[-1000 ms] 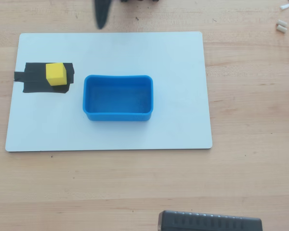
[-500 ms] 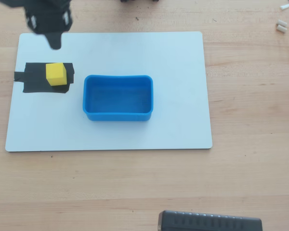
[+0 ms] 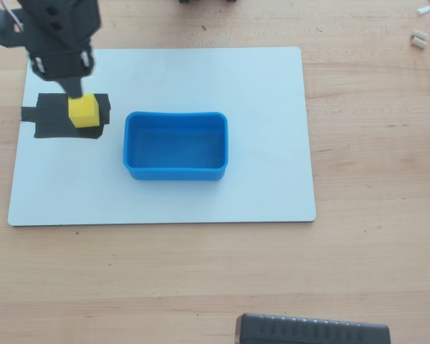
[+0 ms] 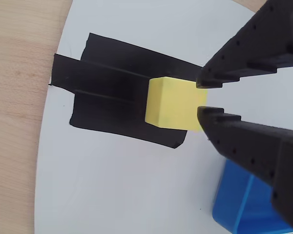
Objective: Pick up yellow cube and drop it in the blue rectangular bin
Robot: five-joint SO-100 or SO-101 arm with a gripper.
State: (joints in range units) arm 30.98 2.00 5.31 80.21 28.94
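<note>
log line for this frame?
phase: reach | gripper: barely open, tips at cube edge, no grasp | cube: on black tape patch | bin: empty, right of cube in overhead view

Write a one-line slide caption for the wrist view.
Barely open hand closes in on the yellow cube sitting on the black tape patch, blue rectangular bin at lower right.

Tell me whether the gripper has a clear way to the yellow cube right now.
Probably yes. In the wrist view the gripper sits right at the yellow cube, its fingertips only slightly parted at the cube's near edge. The cube rests on the black tape patch, nothing between them; the jaws would need to open wider.
</note>
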